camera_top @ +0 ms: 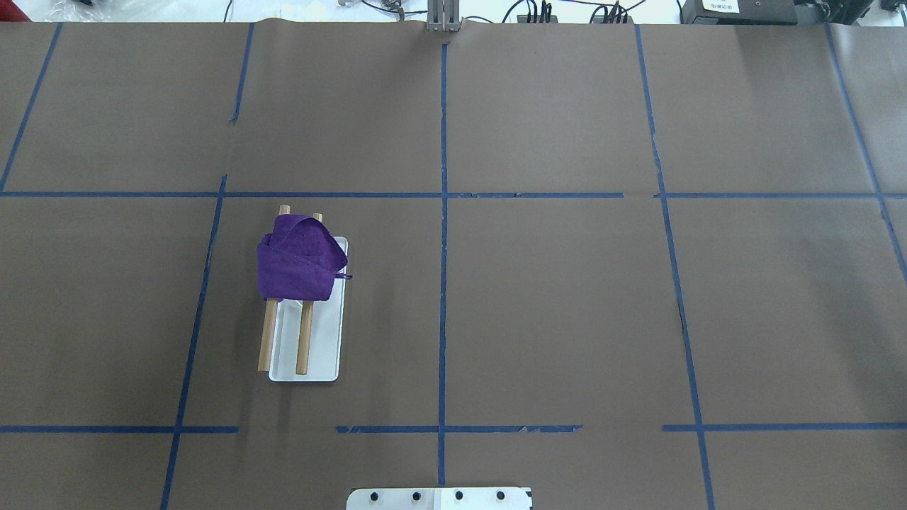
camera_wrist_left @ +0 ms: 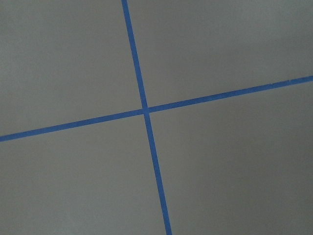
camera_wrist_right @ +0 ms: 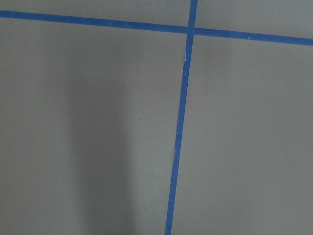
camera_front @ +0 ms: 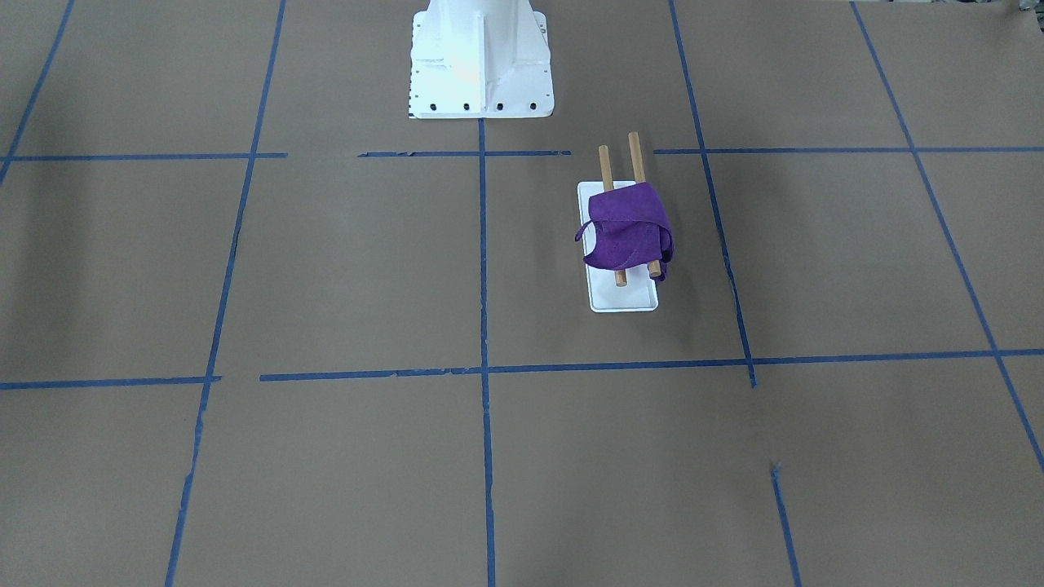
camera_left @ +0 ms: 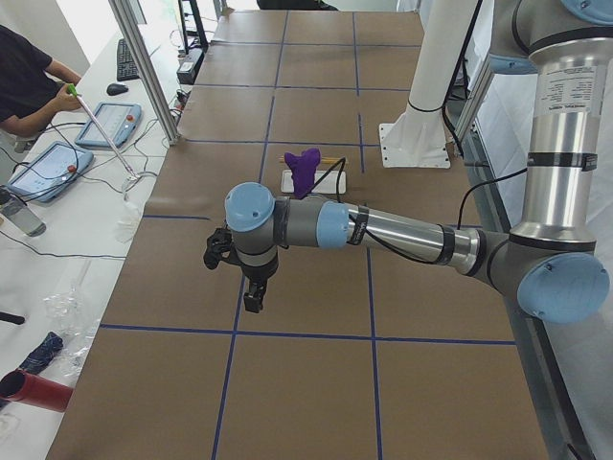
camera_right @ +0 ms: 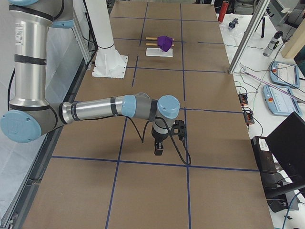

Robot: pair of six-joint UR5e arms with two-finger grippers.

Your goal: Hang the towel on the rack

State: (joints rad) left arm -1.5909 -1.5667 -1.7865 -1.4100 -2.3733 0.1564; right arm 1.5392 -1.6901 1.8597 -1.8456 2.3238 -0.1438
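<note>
Overhead exterior: flat, matte brown paper tabletop, ruled into large rectangles by thin blue tape strips; black cables along the top edge. Left of centre, small rack with smooth white rectangular base and two round brown wooden rods. Bunched over the rods' upper ends, soft deep purple towel with stitched edges. Bolted white metal pedestal at bottom centre. In the side views, left gripper and right gripper above bare paper, well apart from the rack; fingers apart or together, cannot tell.
</note>
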